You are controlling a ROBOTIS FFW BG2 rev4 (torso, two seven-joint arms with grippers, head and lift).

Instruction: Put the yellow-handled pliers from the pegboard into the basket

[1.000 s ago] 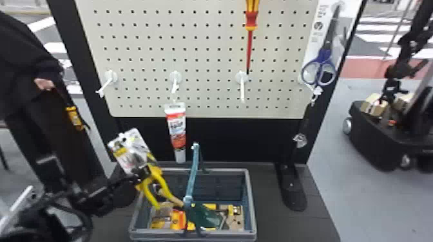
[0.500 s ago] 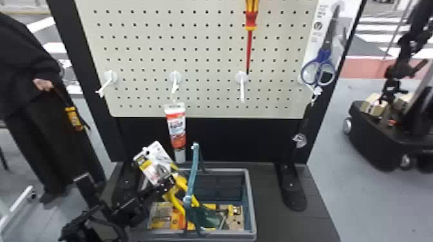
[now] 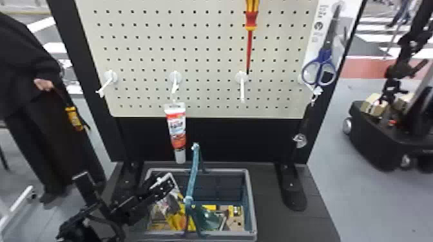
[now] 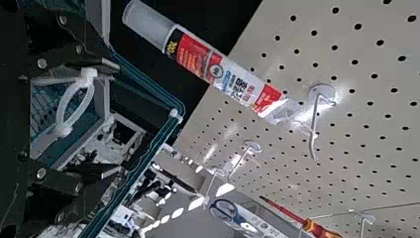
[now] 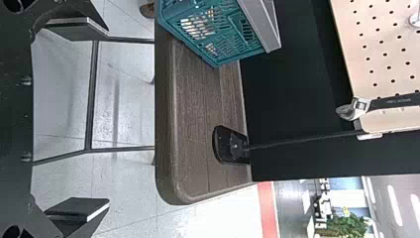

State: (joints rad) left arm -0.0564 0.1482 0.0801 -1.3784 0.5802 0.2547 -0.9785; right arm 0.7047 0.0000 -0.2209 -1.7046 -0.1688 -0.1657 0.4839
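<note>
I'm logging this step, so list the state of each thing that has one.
Left end effector: open
Right end effector: open
Yellow-handled pliers: tilted in the basket, handles lower
Basket: upright, partly filled
Basket handle: raised
Tube: hanging, capped end down
Screwdriver: tip down
Scissors: hanging, finger loops down
Wrench: head down

Marks too unclear to read with certainty stand on the red-and-white plastic tube (image 4: 218,74), the white card (image 3: 316,37) behind the blue-handled metal scissors (image 3: 326,53), and the black-handled adjustable steel wrench (image 5: 379,104). No wording is legible.
</note>
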